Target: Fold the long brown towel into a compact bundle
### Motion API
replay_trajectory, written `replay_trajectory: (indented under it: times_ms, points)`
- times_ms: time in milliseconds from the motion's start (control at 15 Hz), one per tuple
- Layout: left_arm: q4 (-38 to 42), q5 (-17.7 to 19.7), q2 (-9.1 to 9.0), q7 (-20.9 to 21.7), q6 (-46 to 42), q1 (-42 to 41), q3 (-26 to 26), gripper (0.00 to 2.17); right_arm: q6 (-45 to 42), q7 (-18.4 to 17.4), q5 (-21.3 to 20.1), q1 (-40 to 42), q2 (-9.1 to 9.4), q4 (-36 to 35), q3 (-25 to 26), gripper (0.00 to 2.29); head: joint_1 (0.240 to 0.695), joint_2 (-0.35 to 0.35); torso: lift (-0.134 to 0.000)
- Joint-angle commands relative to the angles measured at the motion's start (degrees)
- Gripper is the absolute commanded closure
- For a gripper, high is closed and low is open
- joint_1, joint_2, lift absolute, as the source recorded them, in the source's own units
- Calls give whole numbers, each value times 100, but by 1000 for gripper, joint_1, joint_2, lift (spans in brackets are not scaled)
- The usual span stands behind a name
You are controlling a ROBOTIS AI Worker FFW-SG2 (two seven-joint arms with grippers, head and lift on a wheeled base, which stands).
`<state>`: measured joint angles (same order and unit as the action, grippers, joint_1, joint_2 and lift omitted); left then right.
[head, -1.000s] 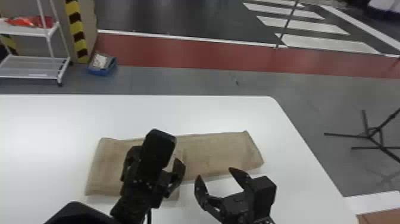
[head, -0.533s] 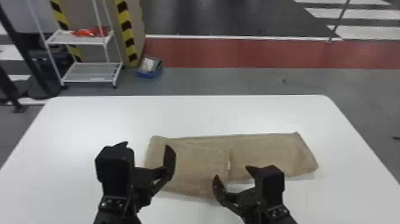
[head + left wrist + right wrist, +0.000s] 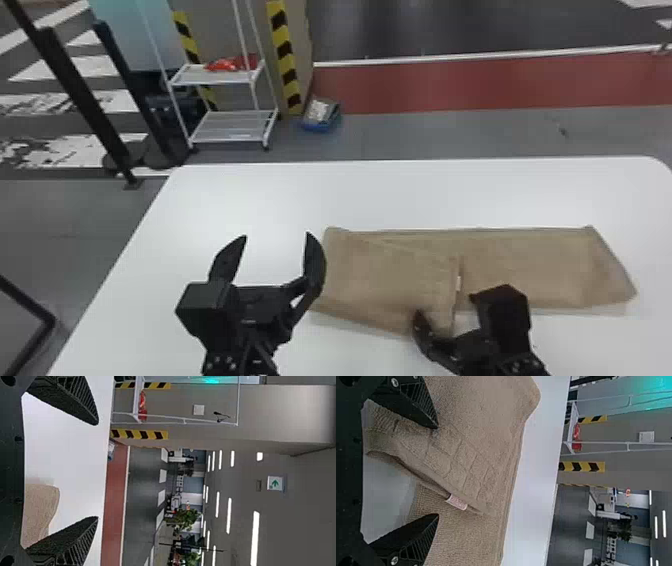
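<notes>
right gripper [image 3: 445, 306] jaws apart; brown towel [image 3: 482, 427] folded over; tag [image 3: 456, 502] at edge; white table [image 3: 538, 463]

Large indoor hall, lab or test floor by my read. I work at white bench [image 3: 400, 192]. Beyond bench: red floor band [image 3: 450, 87], dark floor, white crossing stripes [image 3: 161, 498] like road markings. Past bench's far left corner: black posts [image 3: 80, 92], white wire rack [image 3: 232, 125], yellow-black hazard strip [image 3: 286, 50]. High beyond bench, my left wrist view: green exit sign [image 3: 275, 483], rows of ceiling strip lights [image 3: 254, 538]. Far beyond bench, lower down: leafy plants [image 3: 188, 519].
</notes>
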<state>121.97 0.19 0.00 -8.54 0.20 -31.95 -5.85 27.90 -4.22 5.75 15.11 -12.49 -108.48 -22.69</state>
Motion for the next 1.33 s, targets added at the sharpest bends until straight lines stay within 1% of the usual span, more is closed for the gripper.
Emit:
replay_trajectory:
  times_ms: [0,67,133,467,600,1000,1200,1267]
  points:
    - [-139,271,-15,36,-164,-39,146,19,1,0,-21,27,9,-7,19,90,695,170,-119]
    - [-183,358,-15,124,-164,-39,181,19,1,-9,-30,27,18,-7,19,97,695,174,-119]
    - [-183,411,-15,124,-164,-39,216,19,-34,-9,-30,27,27,-7,27,147,695,178,-119]
    - [-253,499,-15,274,-146,-22,216,22,19,-9,-144,27,106,-15,45,532,695,186,-119]
    - [-262,508,-15,274,-146,-22,225,22,19,-9,-144,27,106,-51,45,613,695,183,-119]
    - [-253,508,9,274,-146,-57,225,33,1,-9,-144,36,106,-261,63,606,695,184,-119]
    - [-253,508,18,335,-129,-48,225,36,194,-9,-241,1,115,-261,54,620,695,183,-119]
    - [-262,508,18,353,-129,-39,225,36,317,-9,-259,-8,115,-261,54,812,695,182,-119]
